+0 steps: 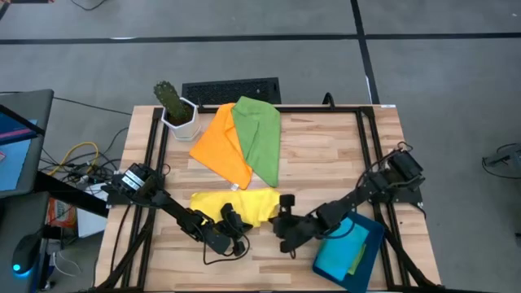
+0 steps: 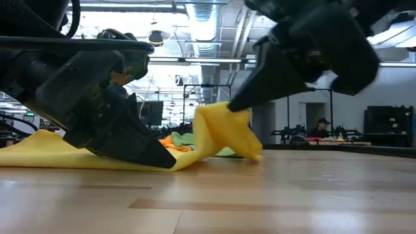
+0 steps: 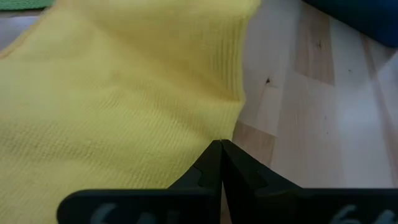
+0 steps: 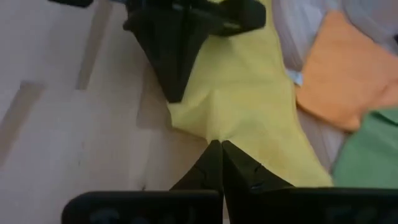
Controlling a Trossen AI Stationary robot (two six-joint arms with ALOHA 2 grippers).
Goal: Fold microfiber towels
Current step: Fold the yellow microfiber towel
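The yellow towel (image 1: 238, 205) lies on the wooden desk (image 1: 326, 155) in the lower middle of the high view, and both arms work on it. The left end effector (image 1: 236, 226) is at the lower edge of this towel; in the left wrist view its fingers (image 3: 211, 168) are pressed together and rest at the edge of the yellow cloth. The right end effector (image 1: 281, 213) is at the right edge of the same towel. In the right wrist view its fingers (image 4: 214, 163) are also together, clamped on the yellow fabric, and the other arm's end effector shows in the upper part of that picture, touching the cloth too. In the low view, the right side of the yellow towel (image 2: 224, 133) is lifted from the desk and hangs folded, while the left part lies flat.

Above it in the high view lie the orange towel (image 1: 218, 146) and one green towel (image 1: 260, 134), the green partly over the orange. In the lower right, the dark teal tray (image 1: 370, 254) holds the blue towel (image 1: 338, 252) with another green towel (image 1: 358, 252) peeking out from under it. A potted cactus (image 1: 175, 107) stands at the upper left corner of the desk.
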